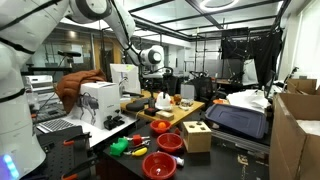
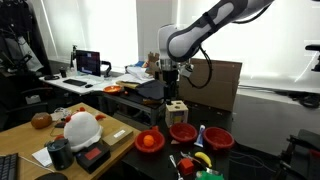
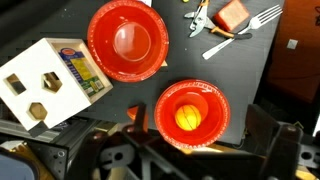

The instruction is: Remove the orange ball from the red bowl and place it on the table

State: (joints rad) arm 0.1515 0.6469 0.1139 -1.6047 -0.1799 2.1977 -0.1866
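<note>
The orange ball (image 3: 188,118) lies in the middle of a red bowl (image 3: 213,92) on the black table (image 3: 255,70). This bowl sits right below my gripper (image 3: 198,152), whose dark fingers stand apart on either side of it, open and empty. In both exterior views the gripper (image 1: 152,62) (image 2: 168,76) hangs well above the table. The ball (image 2: 150,142) rests in the red bowl (image 2: 141,146) closest to the light wooden tabletop. That bowl also shows in an exterior view (image 1: 160,127).
A second, empty red bowl (image 3: 127,40) lies beside a tan wooden box with holes (image 3: 45,82). A fork (image 3: 240,35) and a red block (image 3: 232,12) lie farther off. A third red bowl (image 2: 218,138) and green and yellow toys (image 2: 200,160) share the table.
</note>
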